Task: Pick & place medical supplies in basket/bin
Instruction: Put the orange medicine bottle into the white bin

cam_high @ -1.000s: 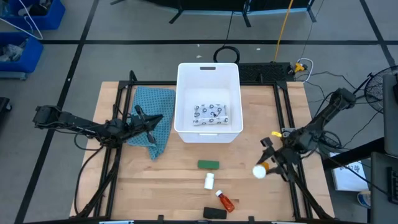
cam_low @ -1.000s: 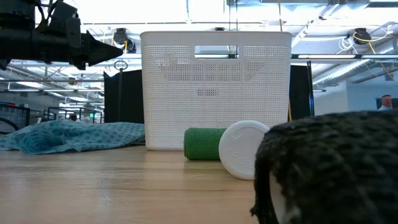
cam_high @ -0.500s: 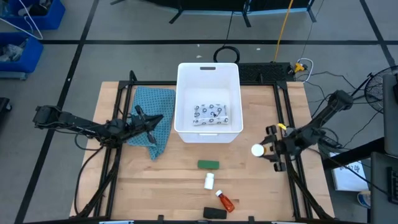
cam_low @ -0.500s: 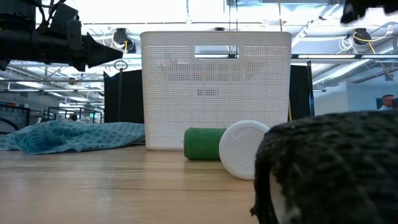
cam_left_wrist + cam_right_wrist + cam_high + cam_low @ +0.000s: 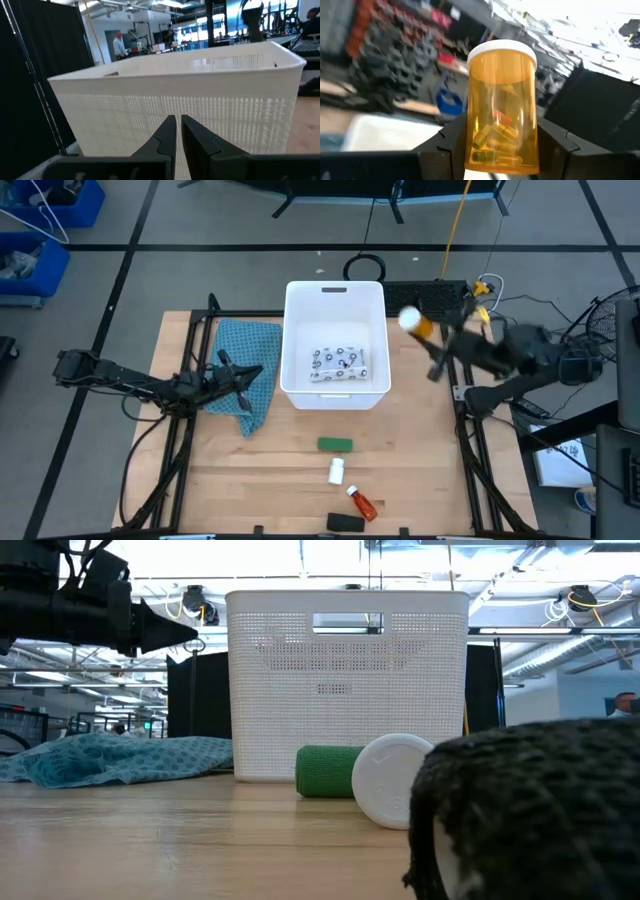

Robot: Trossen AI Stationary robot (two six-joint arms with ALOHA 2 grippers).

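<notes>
The right gripper (image 5: 432, 335) was clamped on an amber pill bottle (image 5: 501, 107) with a white cap, holding it raised just outside the right wall of the white perforated bin (image 5: 335, 290), cap end pointing toward the bin. The bottle was not yet over the opening, so letting go here would likely have dropped it onto the table or bounced it off the rim. The fingers gripped only the lower part of the smooth cylinder, so it could have slipped or tipped.

1 speckled pouch (image 5: 338, 363) lay inside the bin. Well in front of the gripper, on the table, waited the green block (image 5: 335, 445), small white bottle (image 5: 337, 471), orange-red bottle (image 5: 363, 503) and black oblong (image 5: 346, 523).

The left gripper (image 5: 240, 376) hovered over the teal cloth (image 5: 247, 350), fingers together and empty, facing the bin's left wall.
</notes>
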